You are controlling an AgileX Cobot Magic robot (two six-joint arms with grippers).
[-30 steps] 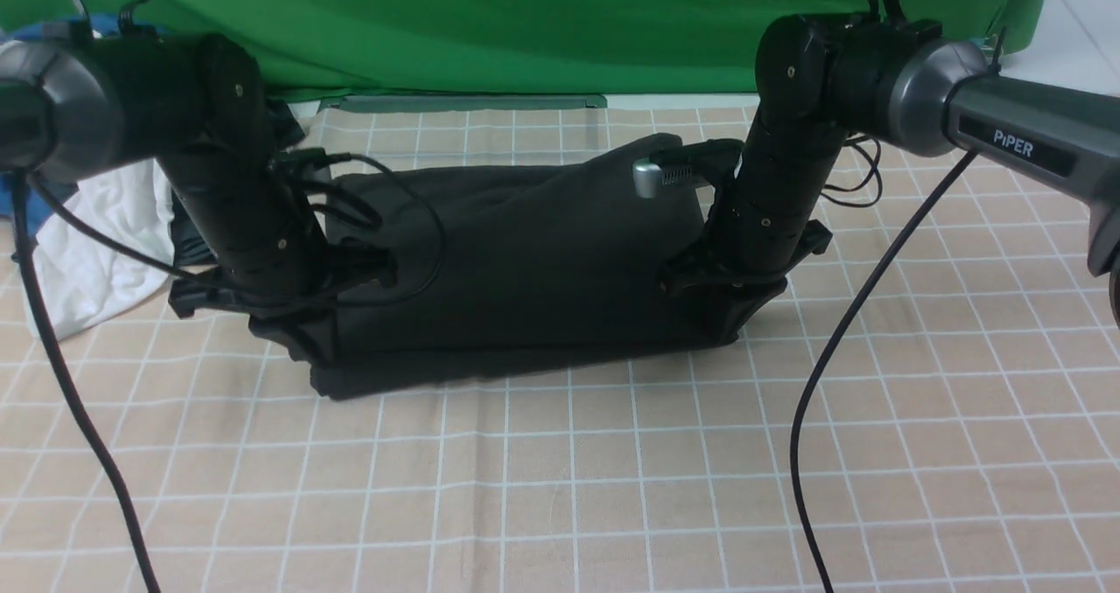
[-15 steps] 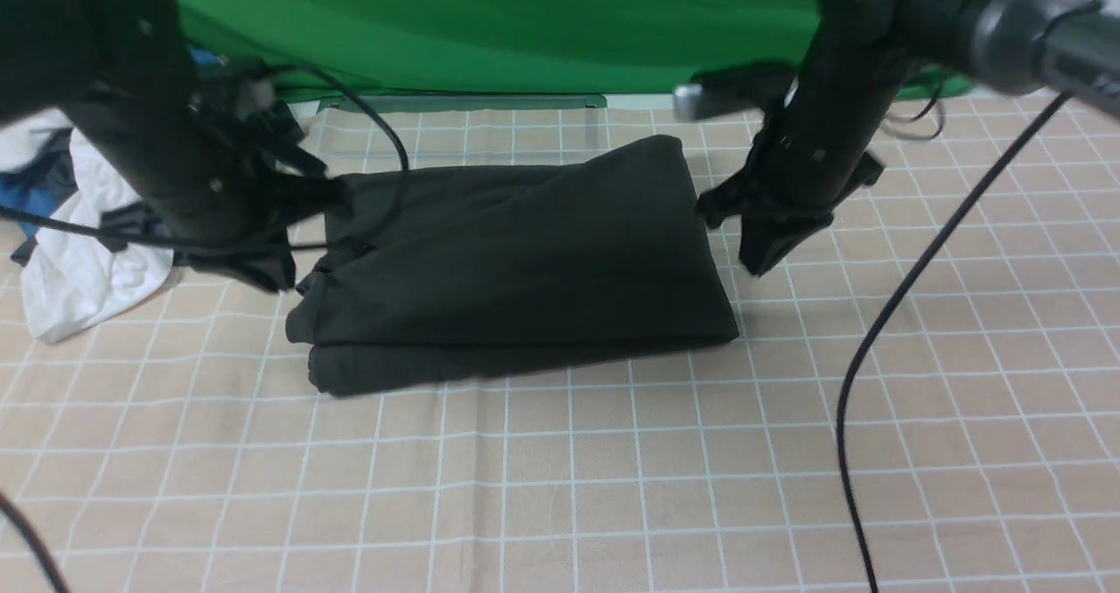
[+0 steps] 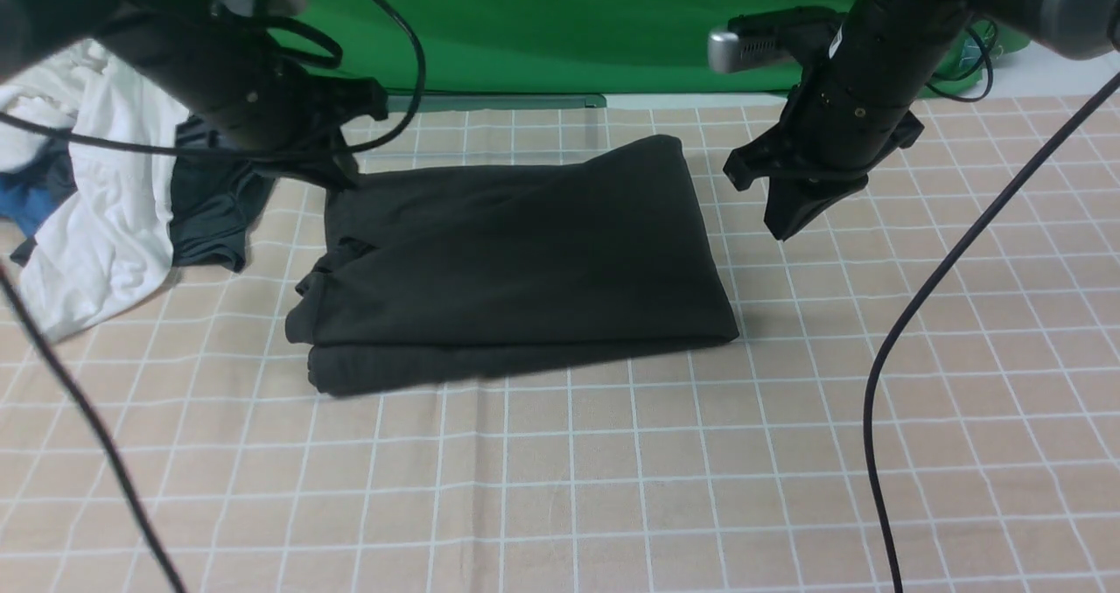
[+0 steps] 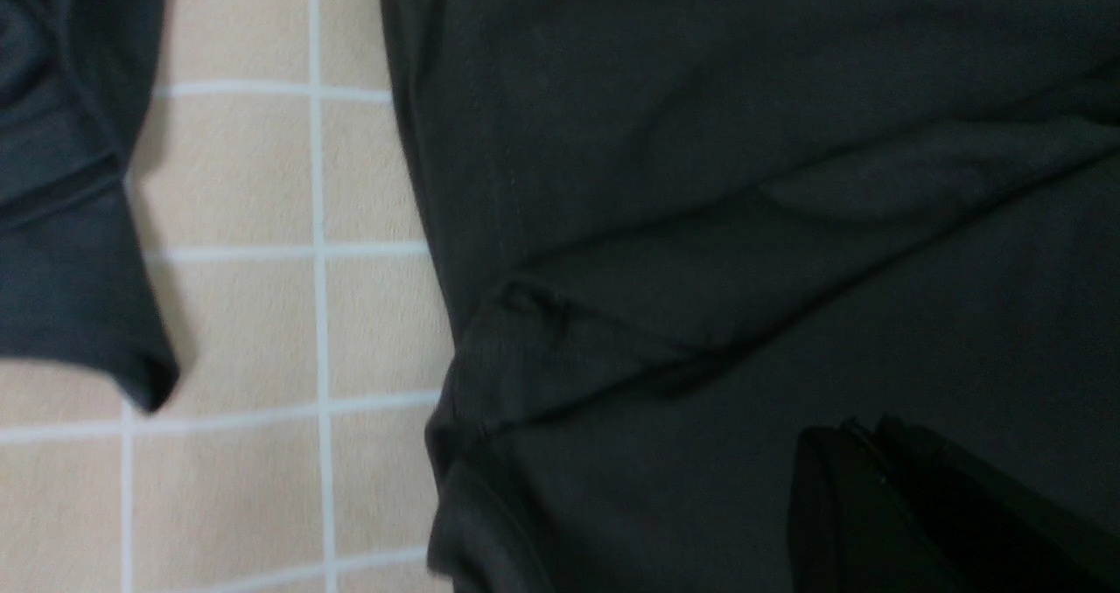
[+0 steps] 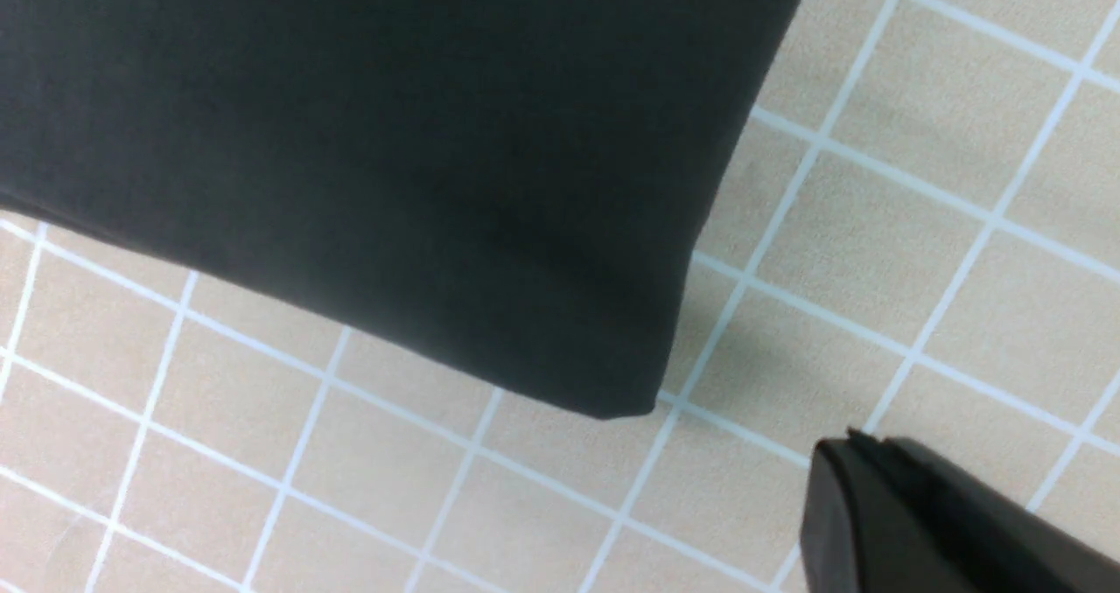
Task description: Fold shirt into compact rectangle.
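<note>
Green backdrop [image 3: 542,33] behind a desk [image 3: 612,488] covered in beige cloth with a white grid. The shirt [image 3: 516,269] lies at the desk's centre as a flat, stacked black rectangle.

Change: a second ago both claws were pressed low against the shirt's short ends, at 9 and 3 o'clock. Both have since risen and drawn back toward the far side, and the shirt has kept its shape after release. This suggests the last fold has been laid down and the task is at or near its end. The 3 o'clock edge is clean and square. The 9 o'clock edge is stepped, with a lower layer showing and a small pucker, so it may still need tidying.

Positions: the left claw [image 3: 337,169] hangs over the shirt's 10 o'clock corner. Its wrist view shows black fabric beneath the claw's fingers [image 4: 884,505]; they are clear of it. The right claw [image 3: 787,217] hovers off the shirt at 2 o'clock, over bare grid, apart from the cloth; its wrist view shows only the shirt's corner nearby. Both claws are closed, tips together, and hold nothing.

Beyond 9 o'clock lie a dark grey garment [image 3: 210,217], a white garment [image 3: 96,226] and a blue garment [image 3: 17,204], all clear of the shirt.
</note>
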